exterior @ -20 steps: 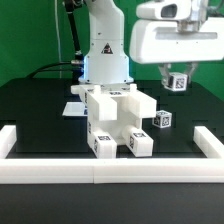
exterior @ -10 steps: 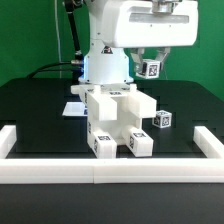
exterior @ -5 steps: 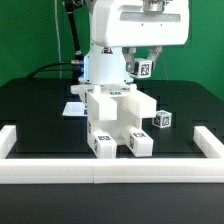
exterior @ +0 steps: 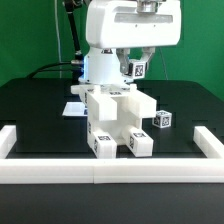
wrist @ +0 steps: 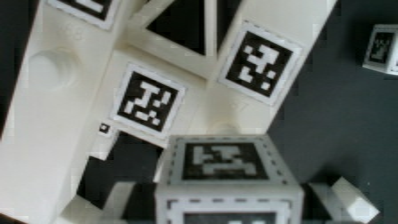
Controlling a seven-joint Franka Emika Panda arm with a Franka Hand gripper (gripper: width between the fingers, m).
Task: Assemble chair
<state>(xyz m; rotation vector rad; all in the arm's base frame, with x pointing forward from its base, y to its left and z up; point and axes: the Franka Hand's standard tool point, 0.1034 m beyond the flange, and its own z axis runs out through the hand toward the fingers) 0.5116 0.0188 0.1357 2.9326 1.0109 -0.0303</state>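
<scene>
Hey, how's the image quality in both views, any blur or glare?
Exterior view: even light, chair fairly crisp, the arm's white housing nearly washed out. Wrist view: soft close-up focus, tag edges on the held white part slightly fuzzy, no glare.

A long white border rail (exterior: 110, 172) runs across the front of the scene, with a short raised block at each of its ends. Just behind the rail lies the flat, matte black worktop (exterior: 35, 125), evenly lit and showing only soft shadows. Farther behind the rail, along the worktop's far edge, hangs a plain green backdrop (exterior: 30, 40) that fills the rear of the exterior view. A dark upright pole (exterior: 75, 45) stands before that backdrop, and a thin black cable (exterior: 50, 71) trails near it. In front of the rail, a near-black surface (exterior: 110, 205) fills the foreground.
</scene>
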